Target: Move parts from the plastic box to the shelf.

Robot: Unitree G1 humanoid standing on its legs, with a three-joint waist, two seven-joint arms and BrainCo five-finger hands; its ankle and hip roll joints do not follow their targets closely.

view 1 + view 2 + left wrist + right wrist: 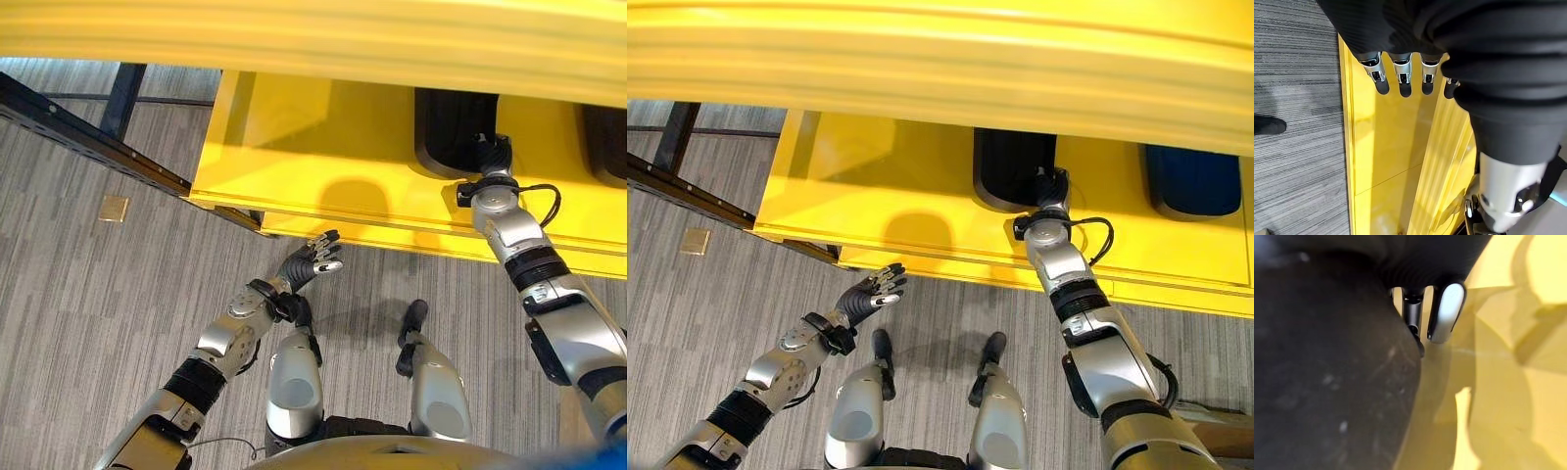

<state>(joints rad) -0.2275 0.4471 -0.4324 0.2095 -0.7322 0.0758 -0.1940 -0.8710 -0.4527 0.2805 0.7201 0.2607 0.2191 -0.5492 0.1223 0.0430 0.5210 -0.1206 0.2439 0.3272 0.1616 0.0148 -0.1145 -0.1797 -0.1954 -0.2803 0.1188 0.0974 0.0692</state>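
A big rounded black part stands on the yellow shelf, towards its back. My right hand reaches into the shelf and lies against the part's front right corner. In the right wrist view the part sits tight against the palm, with the fingers curled along its edge. My left hand hovers open over the grey floor, just below the shelf's front lip, holding nothing. Its straight fingers point at the yellow board.
A second dark part stands on the shelf further right. An upper yellow shelf board overhangs the top of the view. A dark rack beam runs off to the left, and a small tan square lies on the floor.
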